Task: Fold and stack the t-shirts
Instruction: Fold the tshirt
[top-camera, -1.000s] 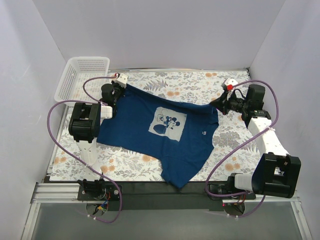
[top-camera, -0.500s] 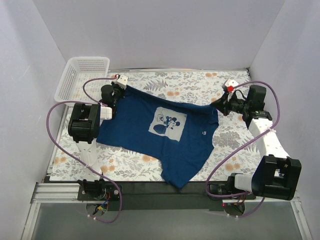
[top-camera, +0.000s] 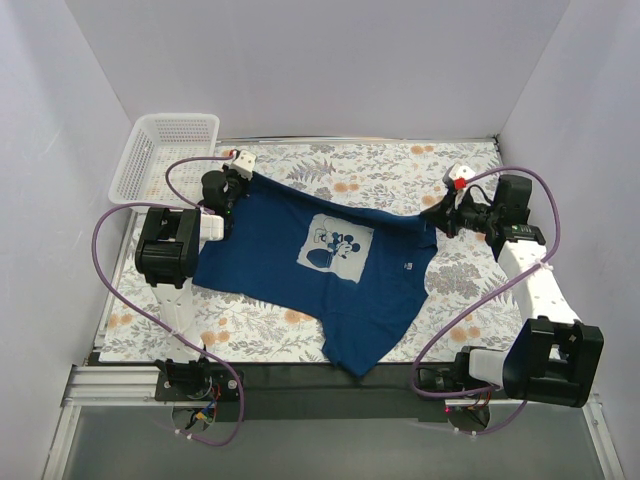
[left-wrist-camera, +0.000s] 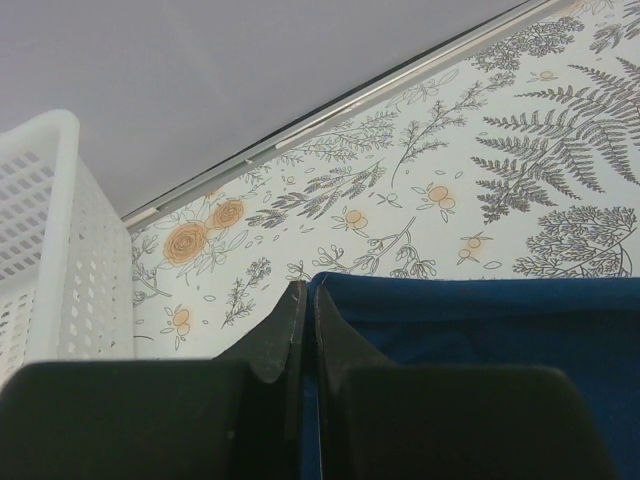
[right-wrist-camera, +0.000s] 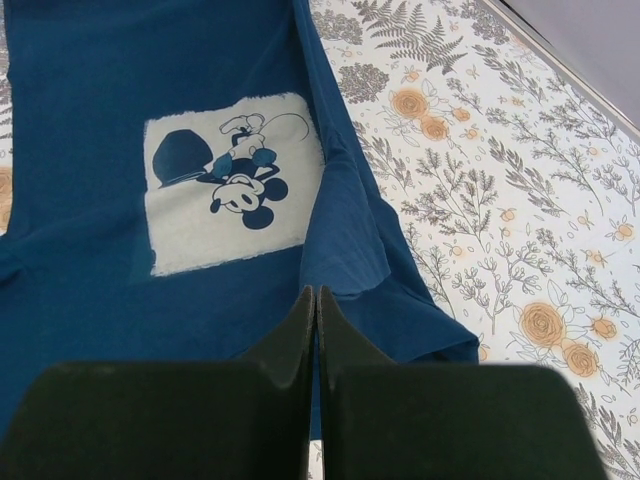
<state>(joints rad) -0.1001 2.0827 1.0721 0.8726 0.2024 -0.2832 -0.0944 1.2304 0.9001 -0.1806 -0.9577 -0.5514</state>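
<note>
In the left wrist view the left gripper (left-wrist-camera: 303, 290) is pressing its two dark fingers (left-wrist-camera: 280, 330) almost together, pinching the upper edge of the navy blue t-shirt (left-wrist-camera: 480, 340). The top external view is showing only that the left gripper (top-camera: 232, 180) is meeting a corner of the t-shirt (top-camera: 265, 245), up and to the left of the mouse print (top-camera: 335, 244). In the right wrist view the right gripper (right-wrist-camera: 315, 295) is closing its jaws tight. Blue cloth is lying directly behind the tips, and the actual bite is hidden by the fingers. From above, the right gripper (top-camera: 438, 208) is drawing a shirt corner into a taut point, right of the mouse print and slightly above it.

Only the right wrist view is giving the mouse print (right-wrist-camera: 230, 180) in detail: a pale square with a dark cartoon mouse, sitting on the t-shirt (right-wrist-camera: 80, 150) beside a raised fold. Only the top view is showing the whole garment spreading between both arms, one part hanging over the black front rail (top-camera: 300, 378) below the print, and a small white hem mark (top-camera: 408, 266) to the print's lower right.

The floral tablecloth (top-camera: 360, 170) is lying under everything. A white plastic mesh basket (top-camera: 175, 118) is standing far to the print's upper left, and its wall (left-wrist-camera: 60, 250) is filling the left wrist view's left side. Purple cables (top-camera: 115, 215) are looping around both arms.
</note>
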